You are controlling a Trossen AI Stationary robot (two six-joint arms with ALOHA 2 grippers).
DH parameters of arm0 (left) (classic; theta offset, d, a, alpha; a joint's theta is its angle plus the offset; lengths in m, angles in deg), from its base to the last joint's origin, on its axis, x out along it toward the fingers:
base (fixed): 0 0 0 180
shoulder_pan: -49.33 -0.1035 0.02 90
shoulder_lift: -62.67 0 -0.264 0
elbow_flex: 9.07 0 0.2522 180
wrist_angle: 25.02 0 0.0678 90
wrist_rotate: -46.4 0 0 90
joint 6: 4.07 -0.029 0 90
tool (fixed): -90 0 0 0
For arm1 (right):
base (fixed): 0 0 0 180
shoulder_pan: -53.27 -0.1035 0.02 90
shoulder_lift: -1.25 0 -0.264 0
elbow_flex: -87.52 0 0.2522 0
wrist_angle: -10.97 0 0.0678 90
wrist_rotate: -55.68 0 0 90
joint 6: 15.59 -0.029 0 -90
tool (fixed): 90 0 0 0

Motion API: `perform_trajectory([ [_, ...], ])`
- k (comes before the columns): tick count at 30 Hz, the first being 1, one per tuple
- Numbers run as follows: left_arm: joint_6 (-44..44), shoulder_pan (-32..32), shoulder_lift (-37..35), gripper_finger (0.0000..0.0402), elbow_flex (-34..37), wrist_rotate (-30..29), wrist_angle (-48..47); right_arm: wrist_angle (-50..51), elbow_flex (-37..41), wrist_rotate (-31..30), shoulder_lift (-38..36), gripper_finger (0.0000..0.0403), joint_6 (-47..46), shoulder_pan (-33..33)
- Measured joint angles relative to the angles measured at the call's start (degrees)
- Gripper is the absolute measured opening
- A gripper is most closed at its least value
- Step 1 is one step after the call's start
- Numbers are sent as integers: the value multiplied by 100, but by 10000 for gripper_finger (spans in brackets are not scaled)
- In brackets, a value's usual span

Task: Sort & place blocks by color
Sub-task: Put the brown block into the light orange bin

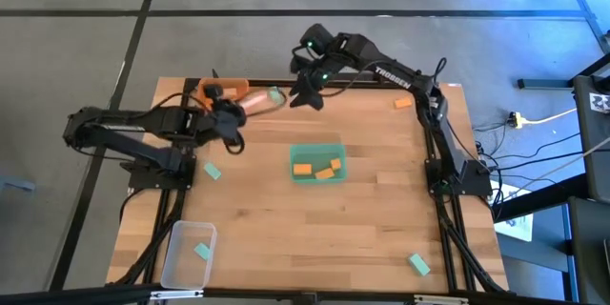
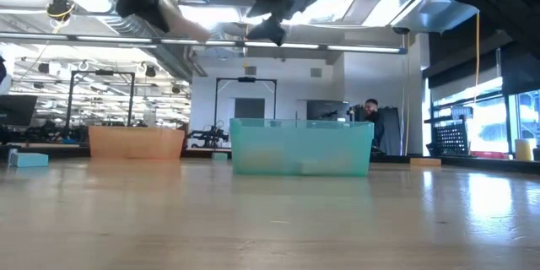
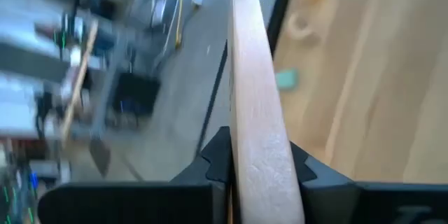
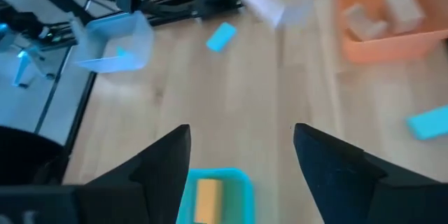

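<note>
The left hand clamps a pale wood block by its flat sides; likely light, stiff, smooth; the right hand gapes empty.

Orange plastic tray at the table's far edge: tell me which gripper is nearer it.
Left. The left gripper, shut on a pale wooden block, hangs beside the orange plastic tray. The right gripper, open, is farther off.
</note>
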Motion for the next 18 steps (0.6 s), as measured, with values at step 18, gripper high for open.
perform_trajectory([
  [18, 2957, -2714, 42, 42, 620, 1370, -1329, -160, -2, -700, -1, 255, 735, 748],
])
